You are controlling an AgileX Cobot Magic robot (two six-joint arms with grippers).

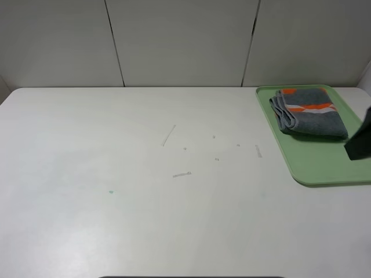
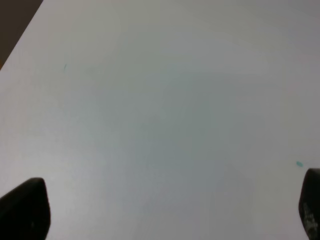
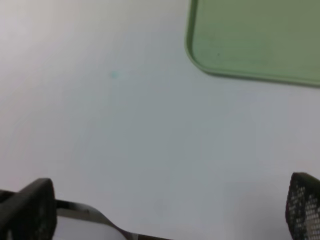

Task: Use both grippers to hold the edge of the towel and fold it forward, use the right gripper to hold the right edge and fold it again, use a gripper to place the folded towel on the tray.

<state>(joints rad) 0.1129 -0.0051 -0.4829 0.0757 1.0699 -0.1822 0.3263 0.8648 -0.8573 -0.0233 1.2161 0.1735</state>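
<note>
The folded grey towel with orange and white stripes [image 1: 310, 112] lies on the far part of the green tray [image 1: 324, 163] at the table's right side. A dark part of my right arm [image 1: 359, 140] shows at the right edge, over the tray's right side, apart from the towel. In the right wrist view my right gripper [image 3: 167, 210] is open and empty above bare table, with a corner of the tray [image 3: 255, 40] beyond it. In the left wrist view my left gripper [image 2: 167, 210] is open and empty over bare table. The left arm is out of the exterior high view.
The white table [image 1: 145, 191] bears a few faint scuffs and a small teal speck [image 1: 111, 191]. A grey panelled wall stands behind it. The table's edge shows as a dark corner in the left wrist view [image 2: 15, 20].
</note>
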